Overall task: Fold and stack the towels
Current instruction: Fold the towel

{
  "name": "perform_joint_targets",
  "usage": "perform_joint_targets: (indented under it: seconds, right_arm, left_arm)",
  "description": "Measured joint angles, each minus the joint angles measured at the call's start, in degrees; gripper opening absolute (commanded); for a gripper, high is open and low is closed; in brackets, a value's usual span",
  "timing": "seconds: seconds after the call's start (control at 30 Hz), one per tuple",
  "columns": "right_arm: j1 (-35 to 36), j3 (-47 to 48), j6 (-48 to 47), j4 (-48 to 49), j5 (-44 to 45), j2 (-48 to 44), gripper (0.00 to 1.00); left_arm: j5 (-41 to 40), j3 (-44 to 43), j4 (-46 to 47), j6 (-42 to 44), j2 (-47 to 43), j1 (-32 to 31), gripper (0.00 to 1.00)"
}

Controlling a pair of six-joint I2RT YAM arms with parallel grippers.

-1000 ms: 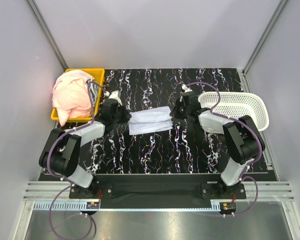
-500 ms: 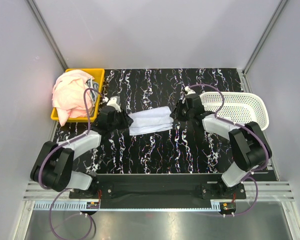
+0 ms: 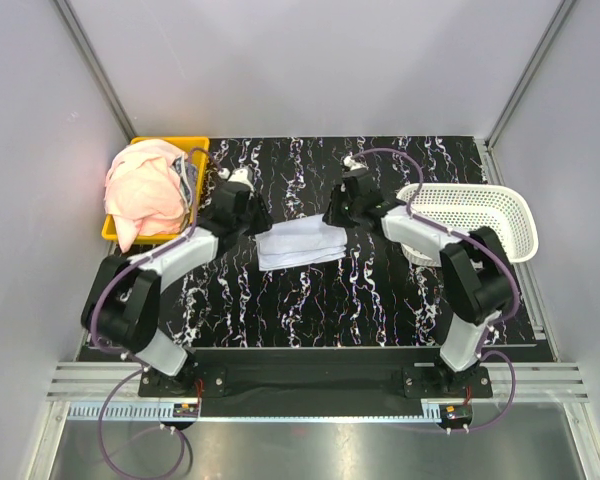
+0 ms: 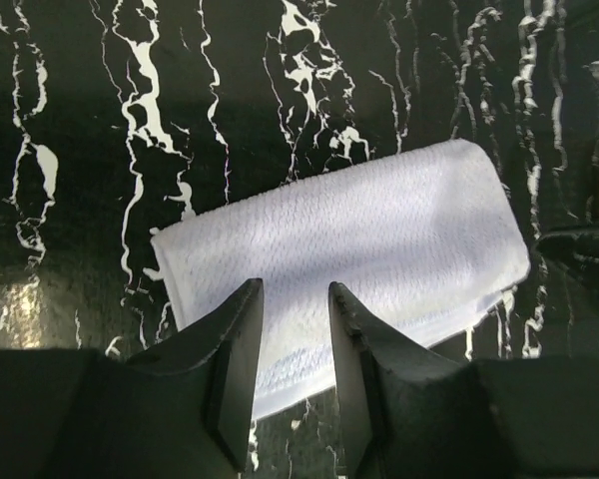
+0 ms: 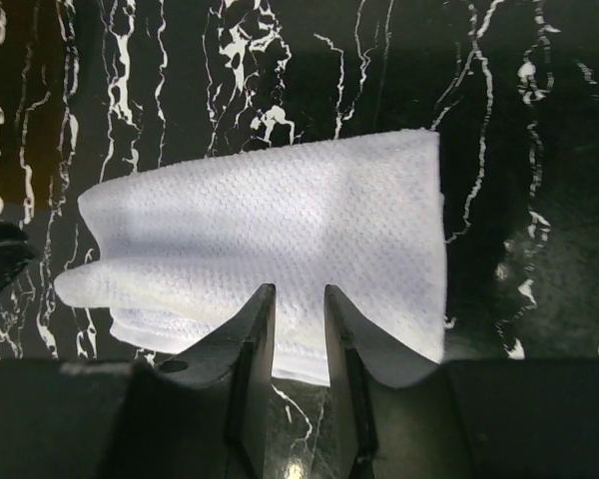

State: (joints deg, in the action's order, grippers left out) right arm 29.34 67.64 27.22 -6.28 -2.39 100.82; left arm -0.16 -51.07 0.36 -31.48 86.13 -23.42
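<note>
Towel: a pale towel (image 3: 298, 245) lay folded into a long strip at the middle of the bench (image 3: 380, 290), flat, with its layers showing along the near edge.
Other towels: pink towels (image 3: 140, 190) were heaped in the yellow bin (image 3: 195, 150) at the far left, spilling over its rim.
Basket: a white mesh basket (image 3: 500, 205) stood at the right, well apart from the strip.
Left end effector: the left end effector (image 4: 292, 289) had its jaws apart with nothing between them. It sat at the towel's left end, and cloth showed through the gap.
Right end effector: the right end effector (image 5: 298, 291) had its jaws only narrowly parted and nothing clamped. It sat at the towel's right end.
Contact: the tips hung well above the cloth, and neither hand touched it.
Handling: the towel looked soft, light and limp. It would likely sag and fall open if lifted by one layer. The nubbly weave should give the fingers purchase, and there was no risk of breakage.
Where to hold: both short ends at once, pinching through every layer so the fold keeps.
Stage: by the look of it, this towel was folded but not yet stacked, and the pink heap was not yet done.
</note>
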Motion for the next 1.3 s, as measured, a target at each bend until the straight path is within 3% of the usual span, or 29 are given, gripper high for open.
perform_joint_targets:
  seconds: [0.2,0.6,1.3]
  right_arm:
    - [2.2,4.0,0.1,-3.8,1.9,6.1,0.32]
    - [3.8,-0.8,1.2,-5.6,3.0,6.4,0.32]
    - [3.9,-8.3,2.0,-2.6,3.3,1.9,0.34]
  left_arm:
    - [-4.9,-5.7,-7.3,0.3,7.3,-3.7,0.33]
    - [-8.2,1.0,-11.6,1.0,7.3,-6.2,0.28]
    - [-9.4,2.5,-13.7,1.0,4.5,-6.2,0.20]
